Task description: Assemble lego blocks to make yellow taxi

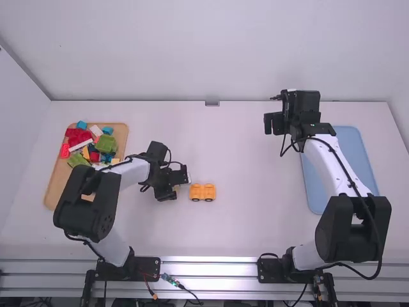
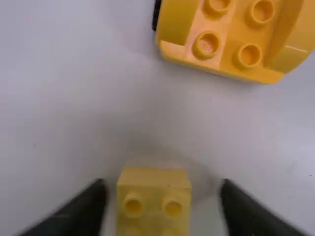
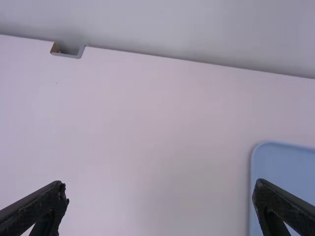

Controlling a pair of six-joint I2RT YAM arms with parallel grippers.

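Step in hand, as I judge it: release the small yellow block (image 2: 153, 201) on the table beside the yellow car base (image 1: 202, 192).

Position: block lies on the tabletop (image 1: 255, 224), studs visible in the left wrist view, between the parted fingers of the left tool (image 2: 163, 194). A gap shows on each side; one is narrower. Car base stands just beside, apart from the block, four studs exposed between raised ends.

Right tool (image 3: 160, 189): fingers wide, well apart from the work, near the blue tray (image 1: 314, 192). Loose blocks (image 1: 89, 144) lie in the orange tray (image 1: 54, 182), on the left arm's side.

Method notes for any new grip: centre the left tool over the block before closing, else the nearer finger probably touches first and pushes or twists it. Keep fingers parallel to the side walls; grip low enough to hold, leaving the underside free to mate. Lift straight, match the base's angle, align studs, then press down evenly. Main risk: a skewed grip, giving a half-seated block or a rolling base.
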